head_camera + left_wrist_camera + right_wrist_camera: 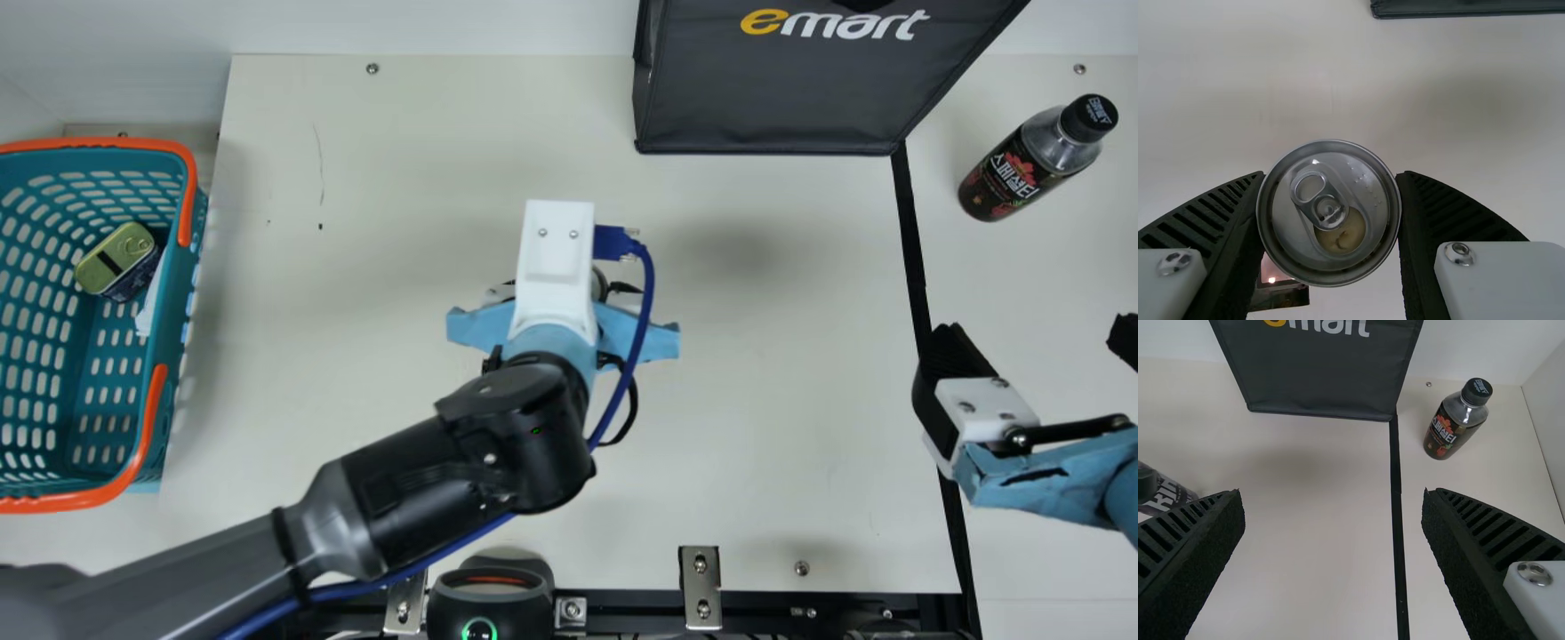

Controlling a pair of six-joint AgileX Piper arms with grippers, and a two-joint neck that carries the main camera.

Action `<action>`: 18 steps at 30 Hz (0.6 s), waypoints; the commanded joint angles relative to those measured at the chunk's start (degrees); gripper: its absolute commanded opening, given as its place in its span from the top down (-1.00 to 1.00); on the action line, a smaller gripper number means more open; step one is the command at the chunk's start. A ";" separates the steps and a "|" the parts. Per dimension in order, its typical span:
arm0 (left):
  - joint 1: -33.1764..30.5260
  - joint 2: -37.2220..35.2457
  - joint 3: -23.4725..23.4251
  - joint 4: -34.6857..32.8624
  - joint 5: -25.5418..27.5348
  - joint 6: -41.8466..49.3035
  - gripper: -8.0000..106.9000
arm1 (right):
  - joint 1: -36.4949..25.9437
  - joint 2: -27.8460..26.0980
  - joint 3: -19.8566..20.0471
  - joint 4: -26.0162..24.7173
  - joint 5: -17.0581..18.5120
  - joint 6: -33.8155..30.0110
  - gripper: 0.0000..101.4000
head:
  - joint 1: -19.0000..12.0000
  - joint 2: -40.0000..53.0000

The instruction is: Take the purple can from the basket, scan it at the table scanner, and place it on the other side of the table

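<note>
Snugly, the left pincer (551, 342), parted can-wide, clasps the purple can (1328, 213) between its fingers (1421, 247).

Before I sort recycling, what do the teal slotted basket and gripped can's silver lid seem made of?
The basket looks like smooth moulded plastic, given its regular cut-outs. The lid seems shiny metal, perhaps aluminium, given its reflective rim and pull tab.

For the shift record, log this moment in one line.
left gripper: holding can; right gripper: open, empty; basket: tin inside; bottle: right of bag
</note>
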 commanded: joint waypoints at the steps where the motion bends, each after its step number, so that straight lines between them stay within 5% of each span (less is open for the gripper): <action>1: -0.21 1.62 -1.87 -0.32 0.16 0.49 1.00 | 0.00 0.00 0.00 0.00 0.00 0.00 -0.87 | -1.66 0.09; 10: -0.83 5.99 -7.15 -1.50 1.77 2.40 0.99 | 0.00 0.00 0.00 0.00 0.00 0.00 -0.87 | -1.66 0.09; 18: -1.06 7.76 -9.48 -1.79 3.36 3.68 0.52 | 0.00 0.00 0.00 0.00 0.00 0.00 -0.87 | -1.66 0.09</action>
